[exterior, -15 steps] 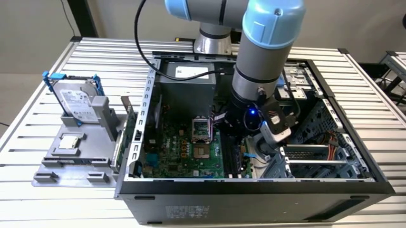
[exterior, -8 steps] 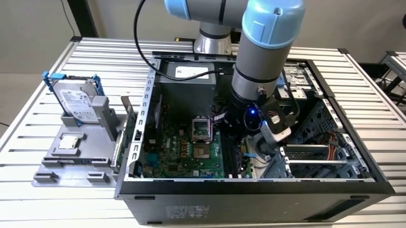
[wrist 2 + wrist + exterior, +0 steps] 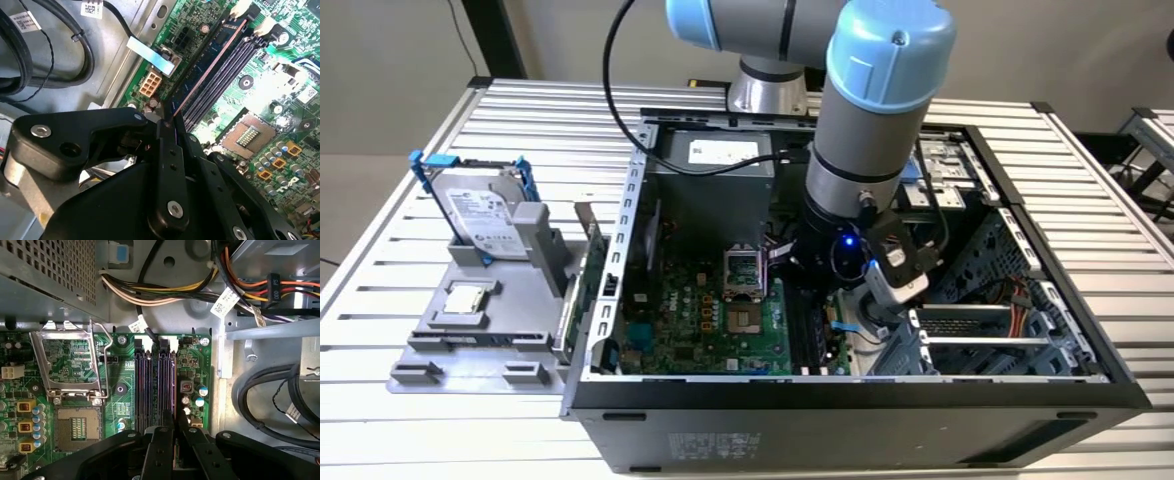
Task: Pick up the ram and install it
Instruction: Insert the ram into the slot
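The ram [image 3: 207, 57] is a long, thin, dark blue board seen almost edge-on. It stands upright along the black memory slots [image 3: 225, 75] of the green motherboard [image 3: 707, 320], in line with the slot nearest the board's edge. My gripper [image 3: 167, 122] is shut on the ram's near end, with a black finger on each face. In the first wrist view the ram's thin top edge [image 3: 173, 385] runs away from the gripper [image 3: 175, 422], beside the other slots [image 3: 142, 390]. In the exterior view the gripper [image 3: 825, 275] is low inside the open computer case [image 3: 854, 395].
The processor socket [image 3: 77, 427] with its raised metal frame [image 3: 70, 360] lies beside the slots. Bundled cables [image 3: 160, 290] and thick black cables [image 3: 45, 45] run close by. A grey fixture [image 3: 467, 330] outside the case holds a hard drive [image 3: 487, 215] and a silver chip [image 3: 464, 298].
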### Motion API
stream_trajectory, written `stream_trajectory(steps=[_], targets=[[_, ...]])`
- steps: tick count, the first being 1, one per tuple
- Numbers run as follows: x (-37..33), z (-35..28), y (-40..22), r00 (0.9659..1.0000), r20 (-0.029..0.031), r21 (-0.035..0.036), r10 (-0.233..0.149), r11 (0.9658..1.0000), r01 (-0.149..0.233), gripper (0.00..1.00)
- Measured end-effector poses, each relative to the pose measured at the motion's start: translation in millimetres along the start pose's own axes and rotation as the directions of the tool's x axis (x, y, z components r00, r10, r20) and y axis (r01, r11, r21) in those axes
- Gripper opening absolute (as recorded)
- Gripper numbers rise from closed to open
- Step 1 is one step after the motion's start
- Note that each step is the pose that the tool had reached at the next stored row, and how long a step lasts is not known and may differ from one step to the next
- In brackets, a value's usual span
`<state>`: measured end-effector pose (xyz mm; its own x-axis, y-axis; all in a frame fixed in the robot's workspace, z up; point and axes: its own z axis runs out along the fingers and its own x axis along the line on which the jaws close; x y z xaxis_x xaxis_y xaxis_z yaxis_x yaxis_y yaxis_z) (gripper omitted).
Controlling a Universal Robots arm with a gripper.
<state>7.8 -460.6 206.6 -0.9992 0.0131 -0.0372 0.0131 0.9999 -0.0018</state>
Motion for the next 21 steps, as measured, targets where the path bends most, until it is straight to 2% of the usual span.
stream_trajectory(steps=[6, 7, 10, 16, 18, 21], targets=[[0.0, 0.0, -0.1, 1.0, -0.0014, 0.0007, 0.0, 1.0, 0.0, 0.0], [0.0, 0.1, -0.1, 1.0, -0.0016, 0.0002, 0.0, 1.0, 0.0, 1.0], [0.0, -0.9, -0.1, 1.0, -0.0028, 0.0012, 0.0, 1.0, 0.0, 1.0], [-1.0, -27.4, -0.1, 1.0, -0.0036, 0.0014, 0.001, 1.0, -0.001, 1.0], [-1.3, -33.0, -0.1, 1.0, -0.0046, 0.0026, 0.001, 1.0, -0.001, 1.0], [-1.3, -33.2, 0.1, 1.0, -0.0046, 0.0027, 0.001, 1.0, -0.001, 1.0]])
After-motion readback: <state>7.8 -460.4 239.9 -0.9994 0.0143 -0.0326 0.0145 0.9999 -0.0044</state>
